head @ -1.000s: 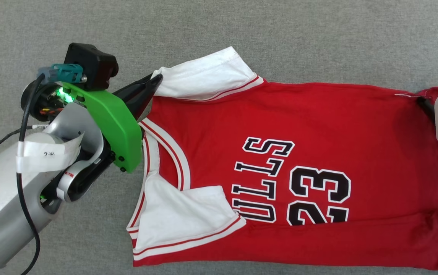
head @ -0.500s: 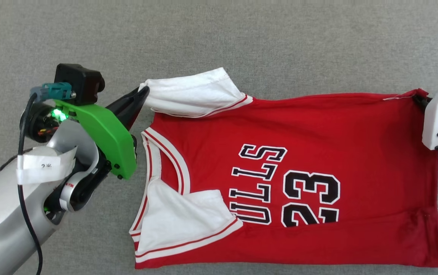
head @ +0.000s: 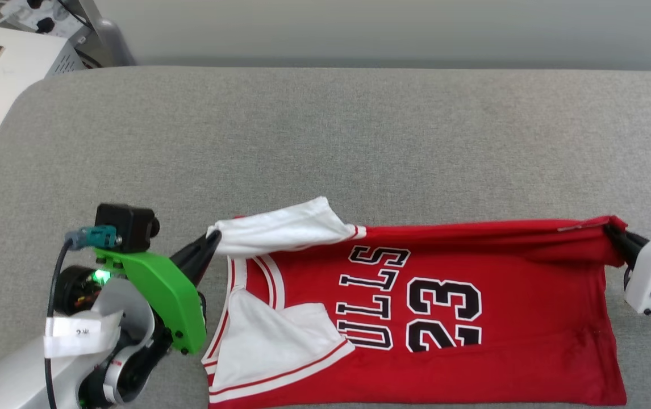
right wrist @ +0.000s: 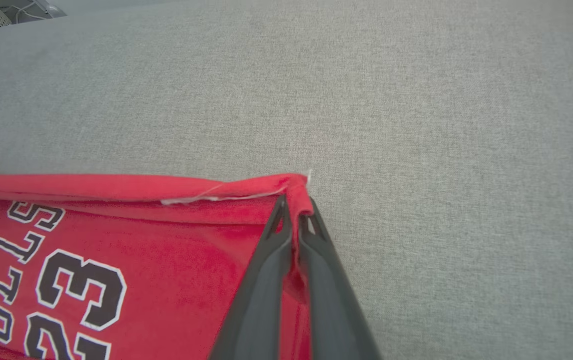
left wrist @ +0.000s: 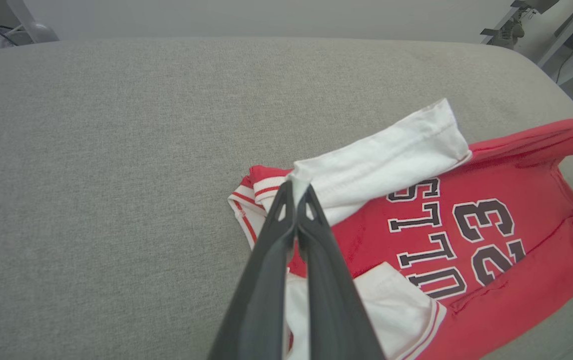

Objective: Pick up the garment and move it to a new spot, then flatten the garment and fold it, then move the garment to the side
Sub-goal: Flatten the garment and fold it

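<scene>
1. Head view: the jersey [head: 473, 318] lies on the near part of the grey cushion [head: 359, 142]. Its collar is to the left and its hem to the right, so its long axis runs left to right. The left gripper [head: 212, 241] has its jaws together, clamped on the far white sleeve [head: 286, 230] at the far-left corner. The right gripper [head: 612, 236] is pinched on the far-right hem corner [head: 601, 227]. The far edge between them is drawn into a nearly straight line. All the rest of the cloth lies on the near side of both grippers.

2. Left wrist view: the left gripper [left wrist: 296, 189] has its fingers pressed together, with the edge of the white sleeve [left wrist: 381, 155] caught at the tips. The jersey [left wrist: 516, 260] spreads away to the right and nearer.

3. Right wrist view: the right gripper [right wrist: 294, 202] is closed on the hem corner [right wrist: 299, 192], with red cloth running between the fingers. The jersey [right wrist: 176, 250] extends to the left, and bare cushion lies beyond and to the right.

4. Judgement: each arm holds its own end of the same far edge. The next move depends on both travelling together across the long axis, so that edge keeps taut.
</scene>
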